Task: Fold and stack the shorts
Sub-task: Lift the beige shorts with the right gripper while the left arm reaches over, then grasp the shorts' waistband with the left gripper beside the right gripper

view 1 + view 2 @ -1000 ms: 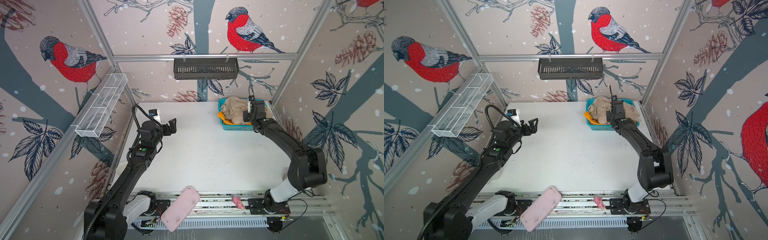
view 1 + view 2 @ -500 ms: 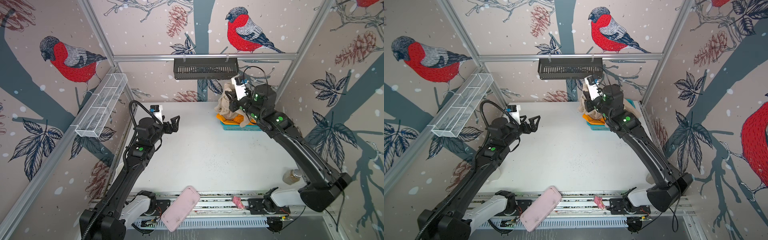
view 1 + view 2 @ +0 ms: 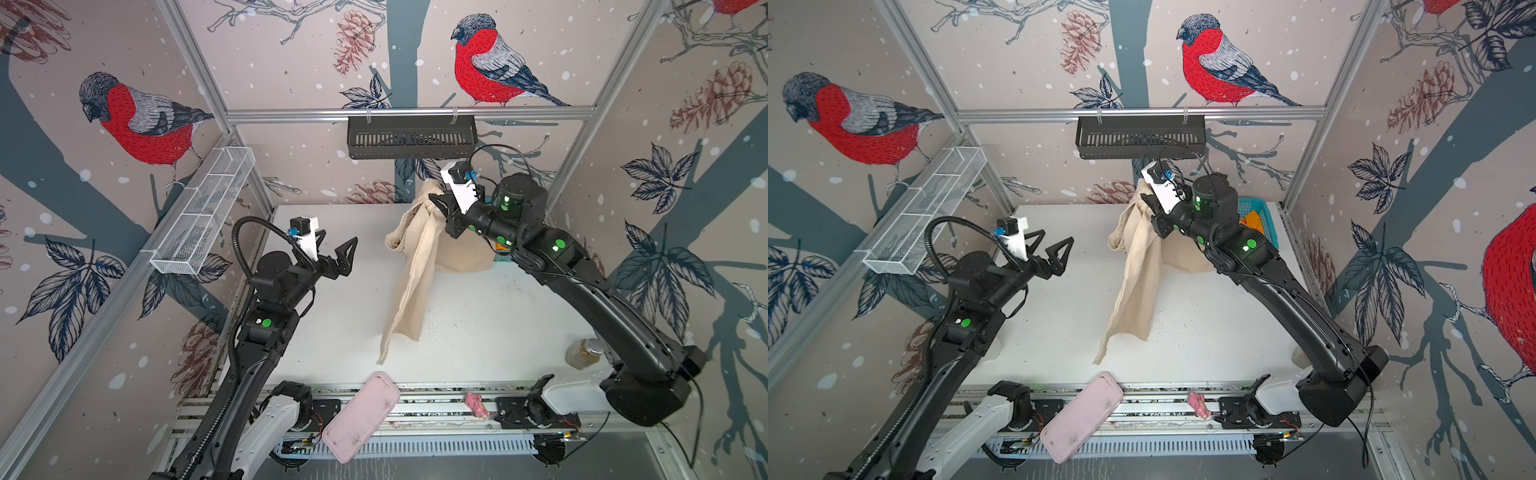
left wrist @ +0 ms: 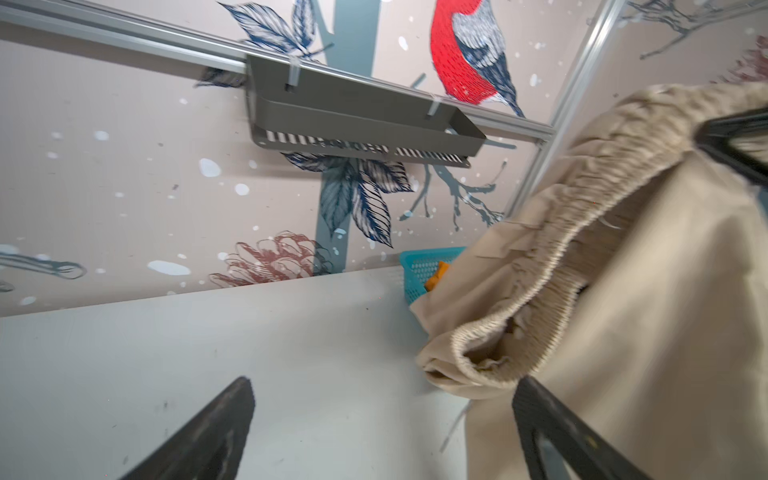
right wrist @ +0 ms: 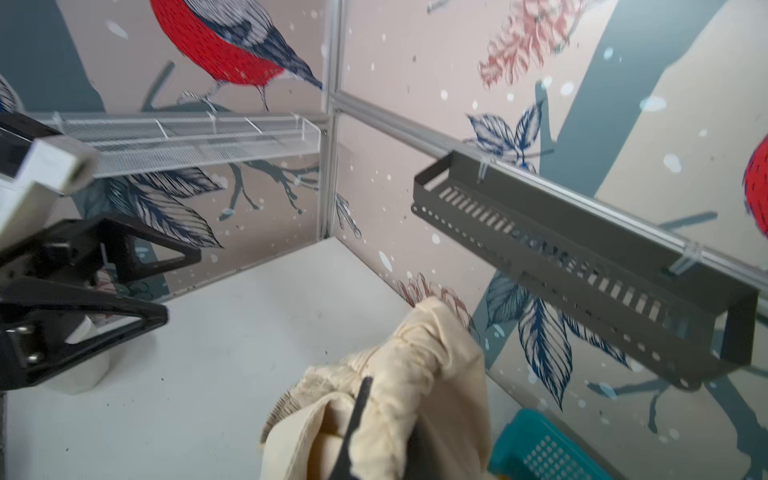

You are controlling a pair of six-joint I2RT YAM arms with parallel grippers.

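a: where are the beige shorts [image 3: 417,266]?
b: up in the air over the back half of the white table [image 3: 478,328], a little right of the middle in both top views. the right gripper [image 3: 438,204] has its fingers closed tight on a bunch of cloth at the gathered waistband [image 4: 561,232].
a: all of it off the table?
b: can't tell. one leg hangs long toward the front and the rest bunches under the right arm. whether the lowest edge touches the surface isn't clear.
a: and the left gripper [image 3: 338,242]?
b: raised over the left side of the table, fingers spread wide with nothing between them. it points toward the hanging cloth, and the top views show a clear gap between the two. in the left wrist view the waistband is off to the right, with mostly bare table and wall between the open fingers.
a: the orange shorts [image 3: 1252,218]?
b: lying in the teal mesh basket [image 3: 1269,226] at the back right corner of the table, mostly hidden behind the right arm. only a bit of orange shows over the rim.
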